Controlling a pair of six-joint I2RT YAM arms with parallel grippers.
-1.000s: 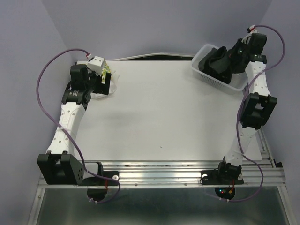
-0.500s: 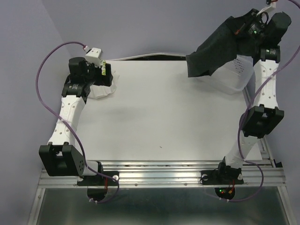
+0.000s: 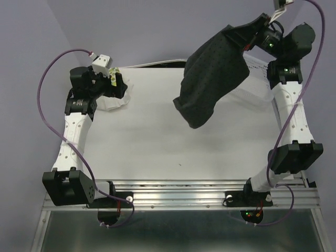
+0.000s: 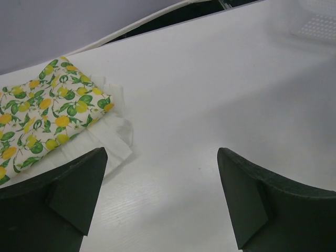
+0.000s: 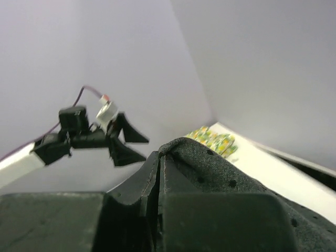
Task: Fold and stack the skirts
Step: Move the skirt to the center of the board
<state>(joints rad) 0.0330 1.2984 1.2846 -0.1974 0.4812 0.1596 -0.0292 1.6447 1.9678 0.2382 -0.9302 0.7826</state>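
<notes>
**Black skirt (image 3: 210, 79) lifted over the table (image 3: 157, 142)**

Swung up and leftward, it dangles from the right gripper (image 5: 159, 168), clamped on its edge. Left gripper (image 4: 160, 178) hovers spread wide beside the lemon-print skirt (image 4: 47, 113), folded atop the white skirt (image 4: 113, 139) at the far-left corner.

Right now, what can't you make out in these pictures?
Basket: top view, mostly behind the hanging black skirt.
White skirt: left wrist view, covered by the lemon-print skirt; only edges show.
Black skirt's lower part: right wrist view, cut off by the frame.
</notes>
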